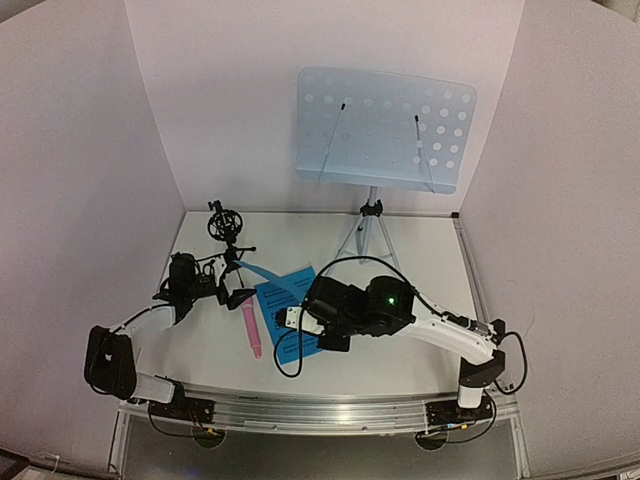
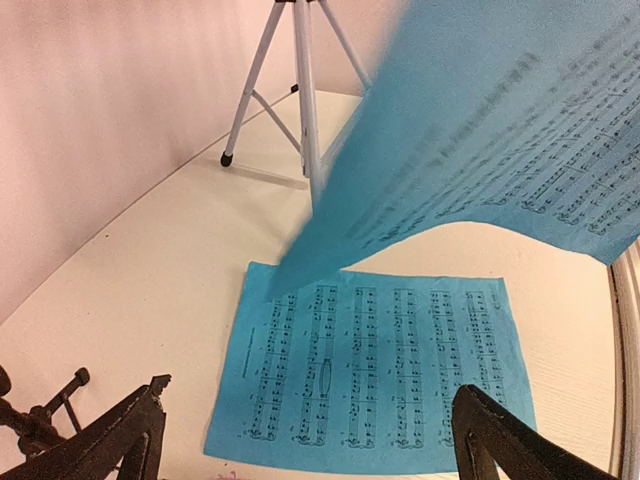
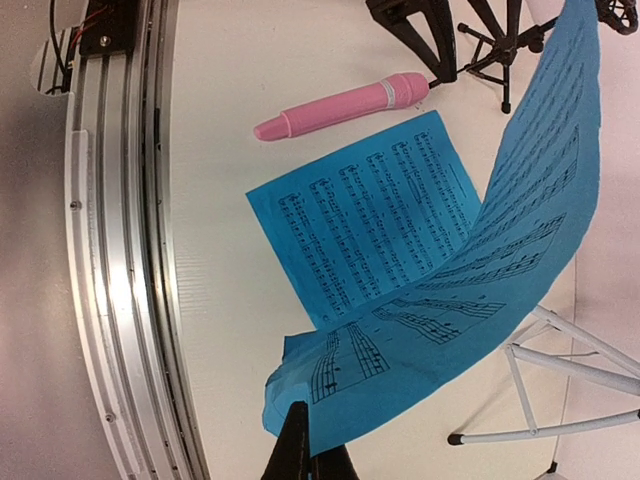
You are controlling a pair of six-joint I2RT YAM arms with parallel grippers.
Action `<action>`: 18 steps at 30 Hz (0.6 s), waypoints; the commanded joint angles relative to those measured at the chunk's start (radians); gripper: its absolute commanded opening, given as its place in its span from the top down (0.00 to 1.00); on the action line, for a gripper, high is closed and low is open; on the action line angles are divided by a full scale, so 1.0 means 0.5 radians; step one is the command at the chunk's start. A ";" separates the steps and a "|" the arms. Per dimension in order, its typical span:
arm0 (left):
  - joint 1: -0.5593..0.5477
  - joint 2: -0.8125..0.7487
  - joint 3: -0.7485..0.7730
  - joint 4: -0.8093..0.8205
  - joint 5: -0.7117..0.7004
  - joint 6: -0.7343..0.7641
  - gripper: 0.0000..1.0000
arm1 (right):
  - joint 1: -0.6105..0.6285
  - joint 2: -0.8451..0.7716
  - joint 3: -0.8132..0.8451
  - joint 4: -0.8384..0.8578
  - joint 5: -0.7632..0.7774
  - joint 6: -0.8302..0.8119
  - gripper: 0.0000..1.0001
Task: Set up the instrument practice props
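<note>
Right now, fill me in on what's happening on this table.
The right claw is shut on the edge of one blue sheet-music page, holding it curled above the table. The second page lies flat beneath, with the pink microphone beside it. The left claw hangs open and empty near the small black mic holder. The music stand holds no pages yet.

Matt blue paper pages (image 3: pixel 370 225), smooth pink plastic microphone (image 3: pixel 345 105).

Bare worktop (image 1: pixel 430 250) lies open along the right edge. At the far edge the music stand tripod (image 1: pixel 368 232) blocks the middle; the mic holder (image 1: pixel 228 240) crowds the far-left corner, and a lifted blue page (image 3: pixel 520 230) arches over the centre.
</note>
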 commanded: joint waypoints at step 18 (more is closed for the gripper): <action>0.001 -0.281 0.357 -0.594 0.703 0.488 0.99 | -0.006 -0.236 -0.309 -0.173 0.029 -0.097 1.00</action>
